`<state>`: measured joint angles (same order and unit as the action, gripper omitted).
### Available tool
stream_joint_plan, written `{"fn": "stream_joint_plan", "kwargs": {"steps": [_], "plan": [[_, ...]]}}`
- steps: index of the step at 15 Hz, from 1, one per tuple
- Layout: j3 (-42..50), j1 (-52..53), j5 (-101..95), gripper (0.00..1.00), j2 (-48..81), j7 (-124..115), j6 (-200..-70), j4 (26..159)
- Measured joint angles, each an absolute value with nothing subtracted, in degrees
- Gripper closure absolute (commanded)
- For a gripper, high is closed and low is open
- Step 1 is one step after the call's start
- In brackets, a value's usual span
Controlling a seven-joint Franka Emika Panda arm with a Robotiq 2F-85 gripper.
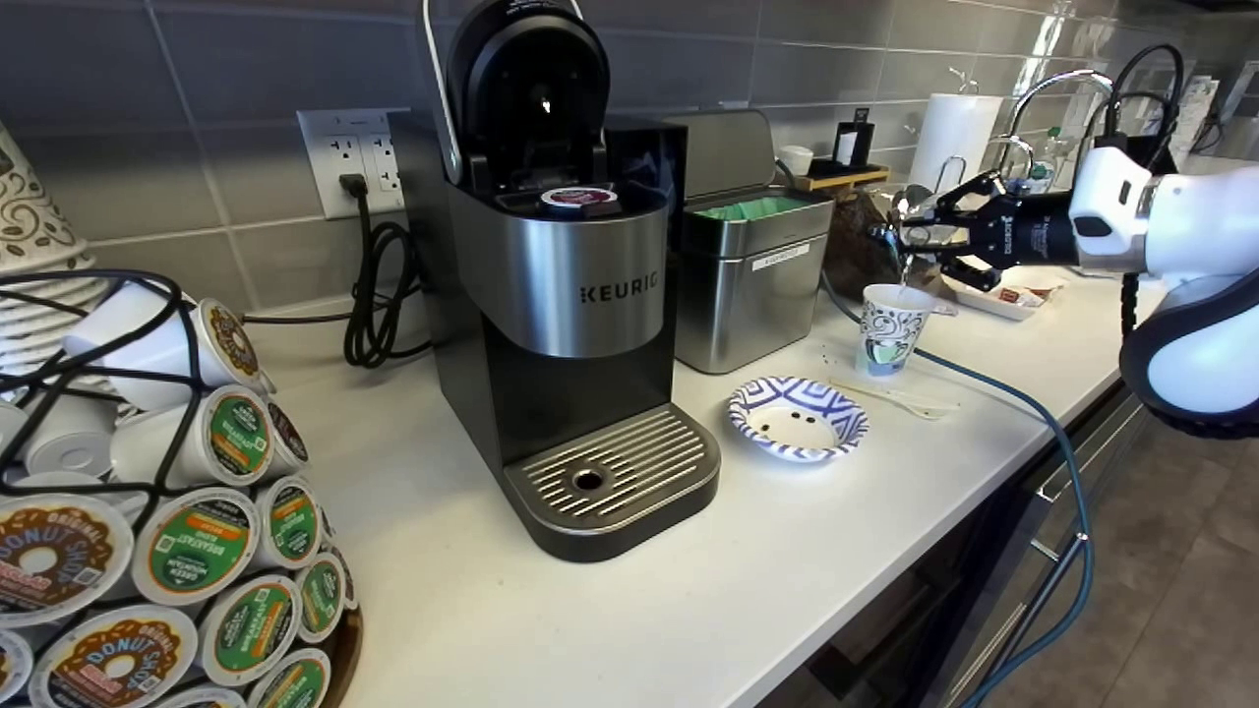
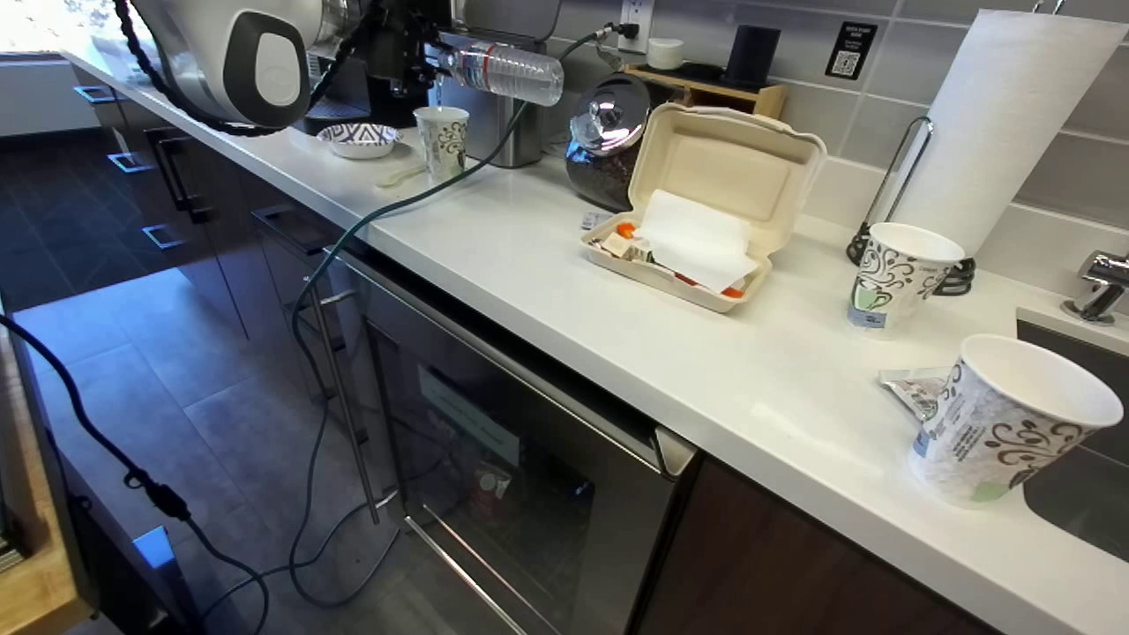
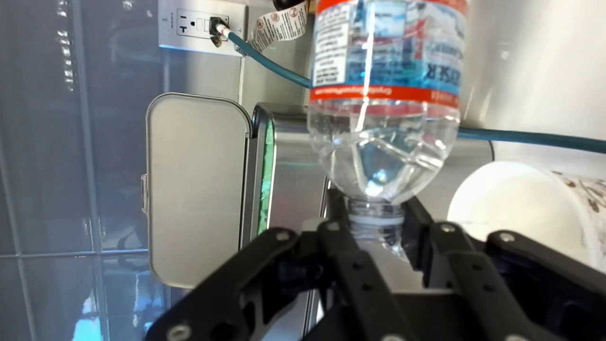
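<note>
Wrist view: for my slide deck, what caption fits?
Gripper clasping a water bottle by its neck, with a paper cup and open metal bin in view.

In an exterior view, we find the coffee maker [image 1: 566, 280] upright on the counter [image 1: 610, 639], its lid raised and a pod [image 1: 578, 198] at the top. Just beside its drip tray [image 1: 629, 472], we see a patterned bowl [image 1: 797, 391] holding dark specks. Near the bowl stands a cup [image 1: 888, 334]. The gripper [image 1: 910, 236] lies horizontal above the cup; the glinting item [image 1: 888, 236] at its end is a water bottle. A thin stream [image 1: 904, 268] runs down to the cup. Behind the bowl, we note an open steel bin [image 1: 748, 305].
</note>
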<state>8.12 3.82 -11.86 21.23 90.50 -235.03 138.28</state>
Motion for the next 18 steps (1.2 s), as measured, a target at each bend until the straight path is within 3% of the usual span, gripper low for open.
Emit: {"fn": "stream_joint_plan", "kwargs": {"steps": [18], "plan": [[8.1,3.8,-11.9,0.92,21.2,92.6,-236.3,138.3]]}}
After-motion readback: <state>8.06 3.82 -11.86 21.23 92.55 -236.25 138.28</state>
